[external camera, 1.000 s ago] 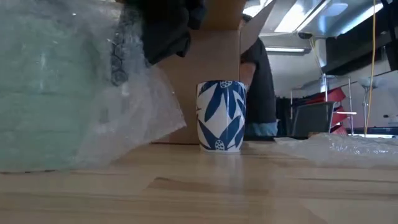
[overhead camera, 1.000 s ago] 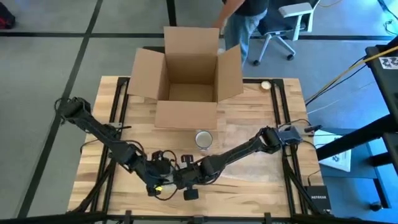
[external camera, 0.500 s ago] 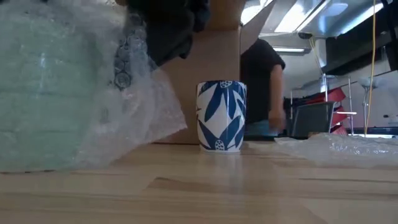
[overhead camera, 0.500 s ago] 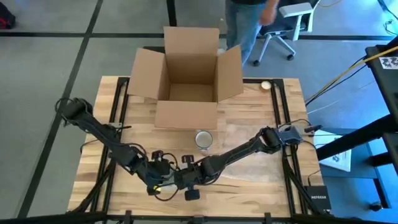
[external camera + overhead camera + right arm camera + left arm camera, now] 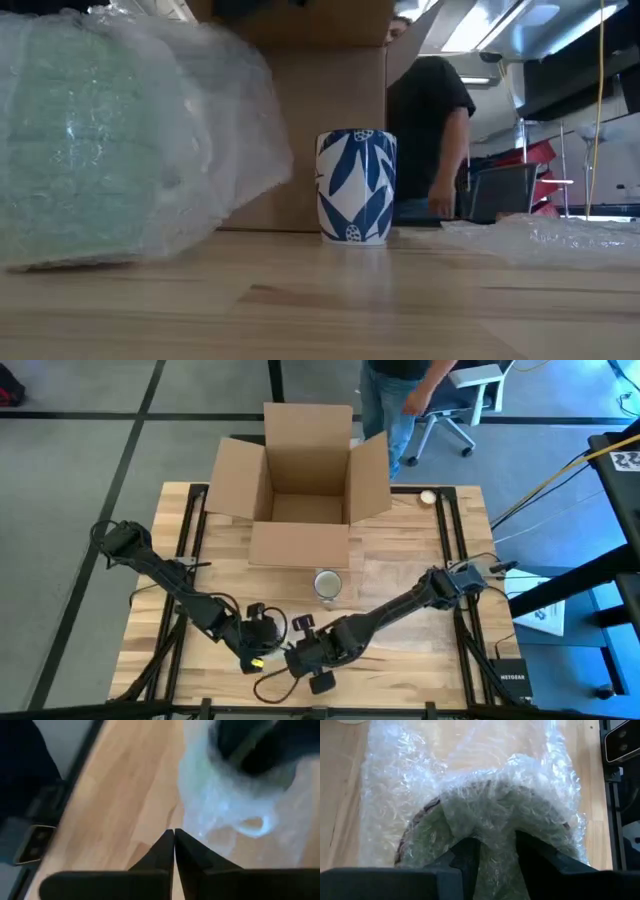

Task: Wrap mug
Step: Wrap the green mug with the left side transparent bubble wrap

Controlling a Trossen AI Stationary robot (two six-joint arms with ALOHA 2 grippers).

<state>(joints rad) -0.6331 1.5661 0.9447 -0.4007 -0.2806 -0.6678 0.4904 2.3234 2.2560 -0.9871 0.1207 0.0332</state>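
From above, both arms meet at the 6 o'clock edge of the desk (image 5: 400,650). The left claw (image 5: 262,643) and the right claw (image 5: 312,668) are close together. The blue mug (image 5: 327,584) stands at about 1 o'clock from the left claw and 12 o'clock from the right one, which is a little nearer to it. At 12 o'clock from the mug there is the open cardboard box (image 5: 300,480).

From desk level, the blue mug is upright, with its long axis vertical and its mouth up. At 9 o'clock from it lies a green bundle (image 5: 100,140) in bubble wrap, apart from the mug. A person (image 5: 430,130) stands behind.

In the left wrist view, the fingers (image 5: 465,857) are narrow and pinch a fold of the bubble wrap (image 5: 395,795) over the bundle. We cannot tell the bundle's long axis.

In the right wrist view, the fingers (image 5: 165,850) are pressed together and hold nothing; the bundle lies just ahead.

We judge that the next fold depends on the left claw's hold.
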